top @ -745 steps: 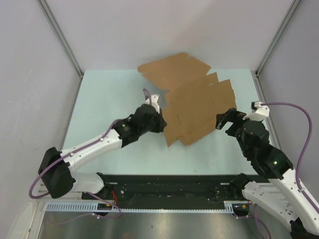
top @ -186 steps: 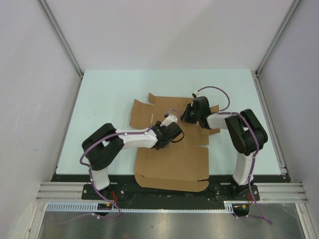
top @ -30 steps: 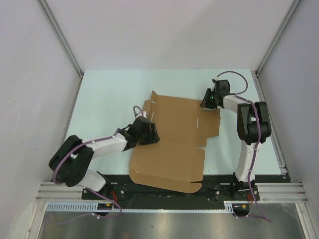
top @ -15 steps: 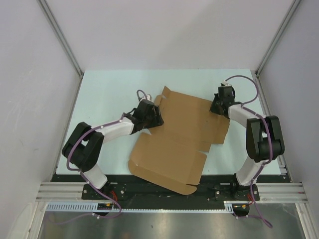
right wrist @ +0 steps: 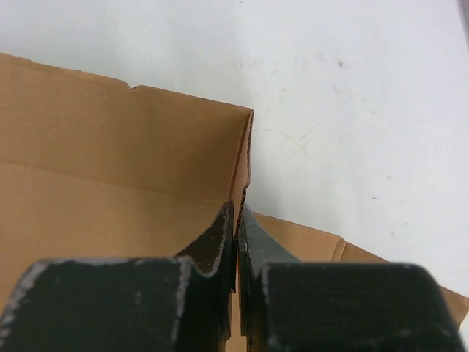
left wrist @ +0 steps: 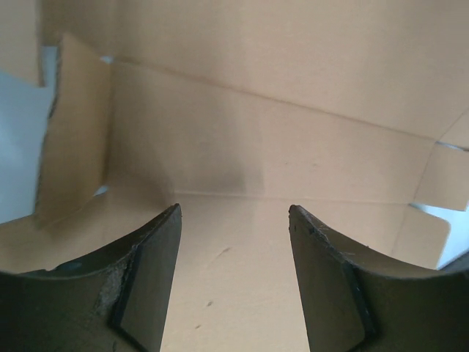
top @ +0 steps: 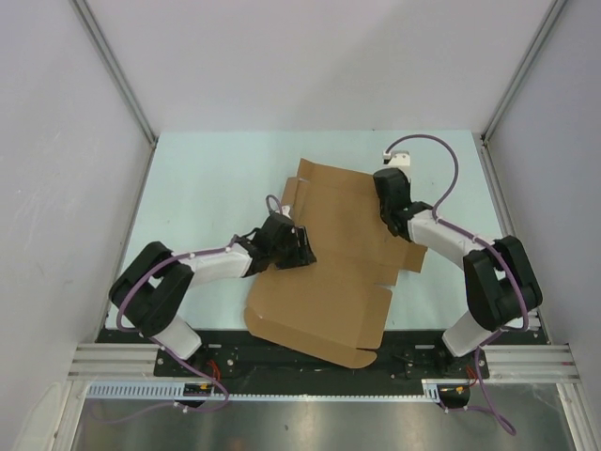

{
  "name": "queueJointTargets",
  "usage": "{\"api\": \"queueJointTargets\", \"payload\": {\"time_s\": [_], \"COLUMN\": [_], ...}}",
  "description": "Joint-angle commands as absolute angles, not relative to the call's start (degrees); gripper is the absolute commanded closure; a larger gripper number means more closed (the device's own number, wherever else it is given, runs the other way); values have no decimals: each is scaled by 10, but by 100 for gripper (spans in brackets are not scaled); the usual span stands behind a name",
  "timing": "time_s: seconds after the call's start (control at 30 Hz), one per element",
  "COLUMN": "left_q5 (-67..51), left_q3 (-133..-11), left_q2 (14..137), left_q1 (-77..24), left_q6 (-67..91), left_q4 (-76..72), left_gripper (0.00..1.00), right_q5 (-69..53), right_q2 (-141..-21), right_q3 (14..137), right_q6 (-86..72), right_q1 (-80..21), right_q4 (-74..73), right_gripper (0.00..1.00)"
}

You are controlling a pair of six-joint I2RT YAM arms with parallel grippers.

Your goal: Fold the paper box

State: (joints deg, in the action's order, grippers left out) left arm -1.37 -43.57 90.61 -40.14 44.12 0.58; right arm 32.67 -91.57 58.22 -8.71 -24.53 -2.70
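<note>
Creased brown paper box point(top: 324, 301), left jaws open over it, right jaws pinching thin upright flap.

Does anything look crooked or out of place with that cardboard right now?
Yes. The paper box lies skewed on the table, its near corner overhanging the front edge onto the black base plate. No tears visible.
</note>
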Motion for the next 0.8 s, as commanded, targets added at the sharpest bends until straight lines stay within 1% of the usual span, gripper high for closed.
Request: {"api": "queueJointTargets", "payload": {"time_s": [0.0, 0.17, 0.27, 0.3, 0.4, 0.5, 0.57, 0.6, 0.67, 0.73, 0.77], "left_q5": [-33, -23, -17, -16, -10, -3, -2, -2, -2, -2, -2], "left_q3": [-425, -413, -396, -393, -381, -370, -366, -364, -356, -351, -349], "left_q2": [916, 975, 989, 991, 1002, 1017, 1026, 1035, 1043, 1051, 1053], "left_q1": [-411, -411, -411, -412, -411, -411, -411, -412, -411, -412, -411], "left_q6": [475, 484, 485, 483, 480, 476, 475, 477, 478, 479, 478], "left_q4": [-48, -62, -76, -77, -79, -86, -88, -93, -99, -104, -105], "left_gripper": [35, 37, 37, 37, 38, 38, 38, 38, 38, 38, 38], "right_q5": [445, 473, 444, 430, 407, 396, 393, 359, 326, 238, 182], "right_q2": [-887, -861, -820, -811, -779, -770, -771, -773, -791, -813, -844], "right_q3": [563, 557, 557, 558, 570, 598, 612, 616, 624, 635, 663], "right_q6": [-20, -47, -55, -50, -43, -40, -36, -33, -19, -11, -23], "right_q1": [-285, -300, -291, -288, -284, -284, -287, -287, -282, -273, -247], "right_q4": [-11, -60, -73, -73, -86, -101, -98, -91, -54, -31, -33], "right_gripper": [100, 99, 80, 65, 47, 42, 41, 38, 34, 29, 27]}}
